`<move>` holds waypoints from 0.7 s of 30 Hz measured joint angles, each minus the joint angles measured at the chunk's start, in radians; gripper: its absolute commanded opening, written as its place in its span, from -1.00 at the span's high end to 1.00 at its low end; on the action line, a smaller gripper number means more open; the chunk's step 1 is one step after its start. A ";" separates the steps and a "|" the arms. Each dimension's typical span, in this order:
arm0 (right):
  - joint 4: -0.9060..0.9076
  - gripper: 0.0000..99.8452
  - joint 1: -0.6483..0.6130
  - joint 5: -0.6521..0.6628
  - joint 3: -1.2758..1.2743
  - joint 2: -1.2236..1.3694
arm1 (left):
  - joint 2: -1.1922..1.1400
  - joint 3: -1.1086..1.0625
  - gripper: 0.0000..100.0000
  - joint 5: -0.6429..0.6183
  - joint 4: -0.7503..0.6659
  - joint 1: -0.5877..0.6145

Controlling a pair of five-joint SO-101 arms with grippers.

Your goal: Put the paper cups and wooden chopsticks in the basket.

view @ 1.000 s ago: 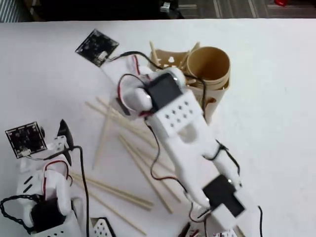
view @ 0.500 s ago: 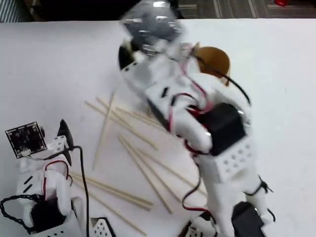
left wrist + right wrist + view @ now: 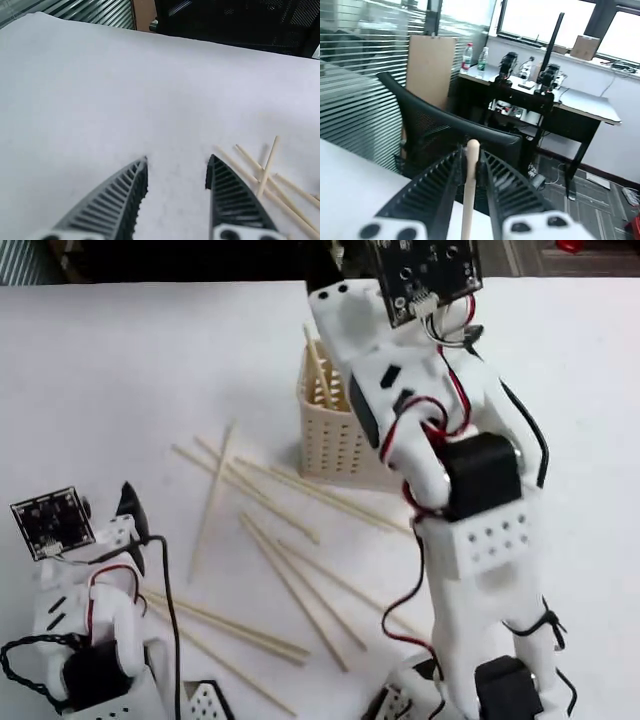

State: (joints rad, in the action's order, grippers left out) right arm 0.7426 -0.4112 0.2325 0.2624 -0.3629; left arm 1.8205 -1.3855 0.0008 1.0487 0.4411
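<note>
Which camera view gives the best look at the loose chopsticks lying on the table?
The high view: the loose chopsticks lie scattered across the table, mostly unobstructed. The left wrist view catches a few past its open jaws. The right wrist view faces the room, one chopstick clamped in its jaws.

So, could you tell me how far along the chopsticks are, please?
Done: at least one stick stands in the basket. In hand: the right gripper is shut on a chopstick. Remaining: many loose chopsticks lie on the table by the open left gripper.
</note>
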 measured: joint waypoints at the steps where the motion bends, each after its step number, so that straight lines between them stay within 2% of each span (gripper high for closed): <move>1: -0.049 0.96 0.009 0.000 -0.049 0.000 | 0.000 0.000 0.61 0.000 0.000 0.000; 6: -0.262 0.96 0.040 0.000 -0.292 -0.040 | 0.000 0.000 0.61 0.000 0.000 0.000; 11: -0.348 0.94 0.043 0.000 -0.457 -0.081 | 0.000 0.000 0.61 0.000 0.000 0.000; 16: -0.338 0.62 0.044 -0.038 -0.486 -0.084 | 0.000 0.000 0.61 0.000 0.000 0.000; 18: -0.295 0.62 0.043 -0.083 -0.474 -0.084 | 0.000 0.000 0.61 0.000 0.000 0.000; 21: -0.169 0.72 0.043 -0.101 -0.394 -0.086 | 0.000 0.000 0.61 0.000 0.000 0.000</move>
State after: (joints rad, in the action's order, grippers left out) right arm 0.5738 -0.3682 0.1312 -0.1320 -0.4488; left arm 1.8205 -1.3855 0.0008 1.0487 0.4411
